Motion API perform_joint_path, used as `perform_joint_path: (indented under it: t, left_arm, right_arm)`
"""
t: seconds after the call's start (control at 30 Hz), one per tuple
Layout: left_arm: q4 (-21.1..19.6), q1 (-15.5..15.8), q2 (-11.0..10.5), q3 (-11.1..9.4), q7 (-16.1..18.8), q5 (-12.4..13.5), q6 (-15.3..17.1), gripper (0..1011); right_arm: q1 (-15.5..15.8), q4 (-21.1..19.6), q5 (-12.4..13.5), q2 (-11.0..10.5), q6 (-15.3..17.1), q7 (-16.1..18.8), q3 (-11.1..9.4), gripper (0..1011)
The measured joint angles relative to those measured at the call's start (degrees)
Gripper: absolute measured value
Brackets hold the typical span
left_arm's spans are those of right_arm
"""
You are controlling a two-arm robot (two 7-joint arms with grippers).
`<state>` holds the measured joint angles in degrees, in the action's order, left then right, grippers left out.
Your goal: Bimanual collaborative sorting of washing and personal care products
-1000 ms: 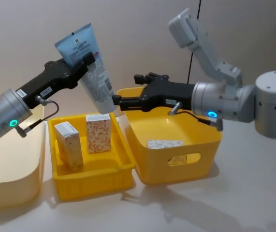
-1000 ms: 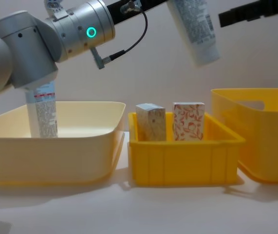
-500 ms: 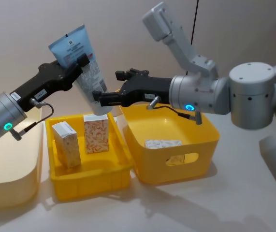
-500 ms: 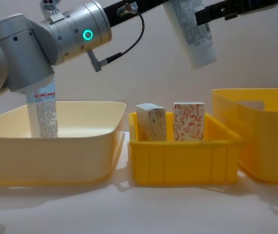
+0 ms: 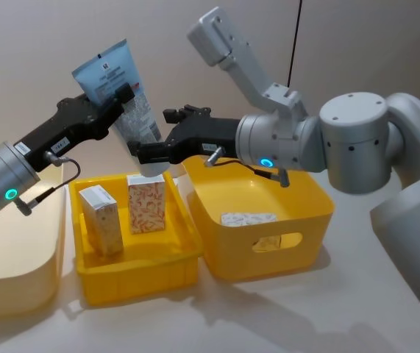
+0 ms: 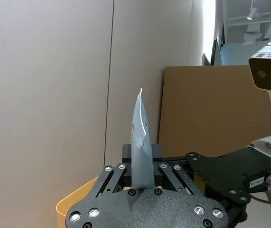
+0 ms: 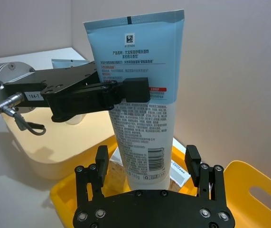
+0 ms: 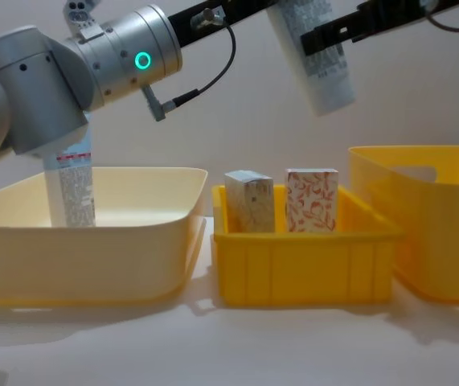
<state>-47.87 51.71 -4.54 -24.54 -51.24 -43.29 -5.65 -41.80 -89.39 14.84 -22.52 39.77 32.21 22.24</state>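
The left gripper [image 5: 129,94] is clamping a flat squeeze tube [image 5: 121,73] across its middle, holding it in the air above the back of the shallow yellow bin [image 5: 132,272]. The tube is tilting, its crimped light-blue end up and its white, finely printed end pointing down. The right gripper [image 5: 142,152] is reaching in from the other side at the tube's lower white end. In the right wrist view its black fingers [image 7: 102,159] are standing wide apart, one on each side of the tube, with a gap at both edges.

In the shallow bin two small rectangular cartons are standing upright and apart: a marbled carton [image 5: 99,217] on the left and an orange-leaf carton [image 5: 147,202] beside it. The deep yellow bin [image 5: 312,220], smooth plastic with a handle slot, is sitting just right of the shallow one and is holding a flat carton [image 5: 248,218] lying on its face. In the rounded cream bin [image 8: 76,265] on the left a second tube [image 8: 70,189] is standing upright.
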Motion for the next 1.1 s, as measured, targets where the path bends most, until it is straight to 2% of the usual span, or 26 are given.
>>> perform_joint_path:
  t: [0.8,1.1]
  left_arm:
    - [0.1,0.2,-0.5,-1.0,0.4,-0.9,-0.5,224]
    - [0.0,0.2,-0.8,-1.4,0.4,-1.1,-0.7,223]
  right_arm:
    - [-2.5,4.1,-2.0,2.1,-0.6,-2.9,4.3,1001]
    - [-3.0,5.1,-2.3,2.6,-0.3,-3.9,5.1,1001]
